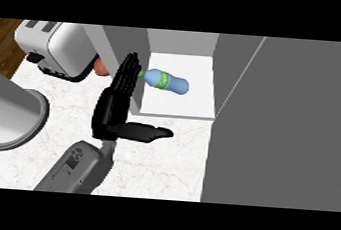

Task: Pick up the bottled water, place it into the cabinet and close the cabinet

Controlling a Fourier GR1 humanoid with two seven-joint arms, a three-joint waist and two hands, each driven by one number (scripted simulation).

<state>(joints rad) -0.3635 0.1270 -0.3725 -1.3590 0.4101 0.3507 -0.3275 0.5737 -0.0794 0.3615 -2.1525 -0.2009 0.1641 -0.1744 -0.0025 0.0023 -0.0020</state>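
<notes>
The bottled water (pixel 168 81), pale blue with a green band and cap, lies on its side on the white floor of the cabinet (pixel 181 105). Its cap end points left. My left hand (pixel 113 105) is open just left of it, fingers straight and pointing away along the cabinet's left wall, thumb stretched out to the right over the counter. The fingertips reach level with the bottle's cap; whether they touch it is hidden. The cabinet door (pixel 284 125), a large grey panel, stands open at the right. My right hand does not show.
A silver toaster (pixel 52 43) stands at the back left. A small orange object (pixel 100 68) shows partly behind the cabinet's left wall. A big grey round container (pixel 7 113) sits at the left edge. White marbled counter (pixel 162 166) lies in front of the cabinet.
</notes>
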